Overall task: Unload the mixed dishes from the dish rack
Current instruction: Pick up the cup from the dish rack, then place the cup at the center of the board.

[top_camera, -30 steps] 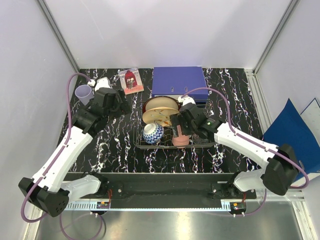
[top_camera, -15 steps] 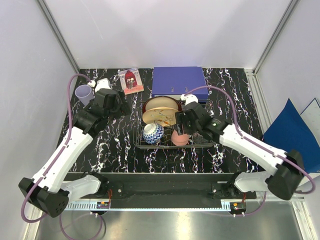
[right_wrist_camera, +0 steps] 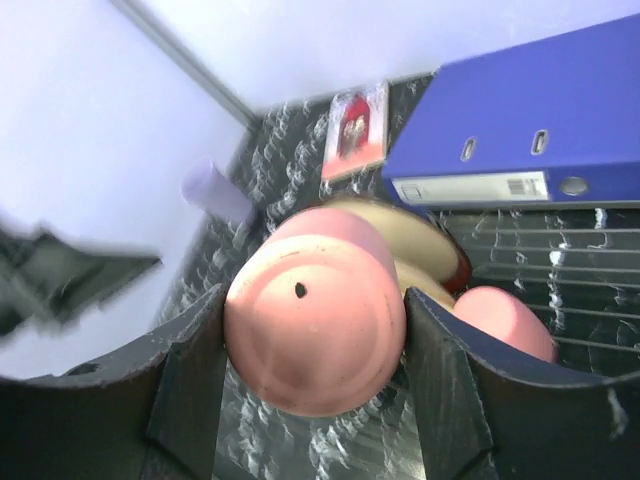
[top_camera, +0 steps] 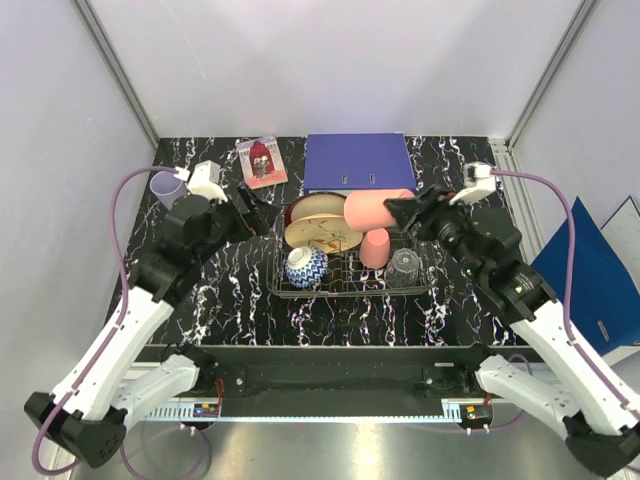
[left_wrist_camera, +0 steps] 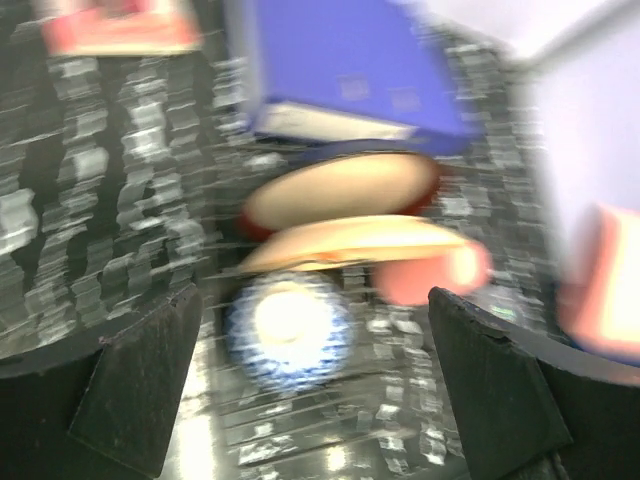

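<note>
The right gripper [top_camera: 402, 211] clamps a pink cup [top_camera: 368, 208] sideways above the back of the dish rack [top_camera: 345, 291], mouth pointing left away from the wrist, with table [top_camera: 445, 310] just to the rack's right, while the left gripper [top_camera: 248, 208], jaws wide, faces the blue-white bowl [top_camera: 306, 266].

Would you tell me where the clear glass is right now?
In the top view, the clear glass sits at the right end of the dish rack, just right of a pink cup.

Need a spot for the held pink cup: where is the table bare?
Bare: the black marble tabletop strip in front of the dark wire dish rack. Crowded: inside the rack, and behind it, where the blue binder lies.
</note>
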Available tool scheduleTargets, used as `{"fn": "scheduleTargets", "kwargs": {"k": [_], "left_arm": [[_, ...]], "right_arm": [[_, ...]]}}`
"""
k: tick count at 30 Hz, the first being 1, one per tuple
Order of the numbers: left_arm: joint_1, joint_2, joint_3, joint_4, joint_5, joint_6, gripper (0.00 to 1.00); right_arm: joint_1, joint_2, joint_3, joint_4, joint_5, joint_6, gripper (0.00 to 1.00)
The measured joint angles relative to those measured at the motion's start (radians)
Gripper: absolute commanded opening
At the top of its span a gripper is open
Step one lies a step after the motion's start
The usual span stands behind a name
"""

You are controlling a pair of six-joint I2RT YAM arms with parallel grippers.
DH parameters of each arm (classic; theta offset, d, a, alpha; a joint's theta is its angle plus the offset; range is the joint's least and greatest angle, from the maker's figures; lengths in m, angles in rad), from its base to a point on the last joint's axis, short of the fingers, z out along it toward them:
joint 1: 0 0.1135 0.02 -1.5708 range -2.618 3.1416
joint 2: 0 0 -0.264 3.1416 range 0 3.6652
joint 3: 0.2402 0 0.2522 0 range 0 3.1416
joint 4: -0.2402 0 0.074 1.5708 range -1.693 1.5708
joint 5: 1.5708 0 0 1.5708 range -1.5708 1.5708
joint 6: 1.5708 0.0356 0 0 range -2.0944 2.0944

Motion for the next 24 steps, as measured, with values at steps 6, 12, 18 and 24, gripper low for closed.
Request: {"fn": "scheduleTargets", "kwargs": {"k": [6,12,18,24], "left_arm": [[0.003,-0.111,-0.127,0.323,0.247,-0.097,0.99],[0.005,-0.068,-0.172,0.602,0.436,-0.225,0.89],[0.005,0.008,-0.200,0.776,0.546,-0.322,0.87],[0.004,0.078,-0.206,0.859,0.584,-0.379,0.85]], "right_arm": [[-0.292,0.003,-0.284,0.463,-0.347,0.386,0.00],[-0.322,0.191,-0.334,0.804,-0.558,0.616,0.00],[-0.322,0.203,-0.333,0.972,-0.643,0.673,0.00],[-0.301,0.234,-0.324,1.007,-0.670,0.675,0.00]]}}
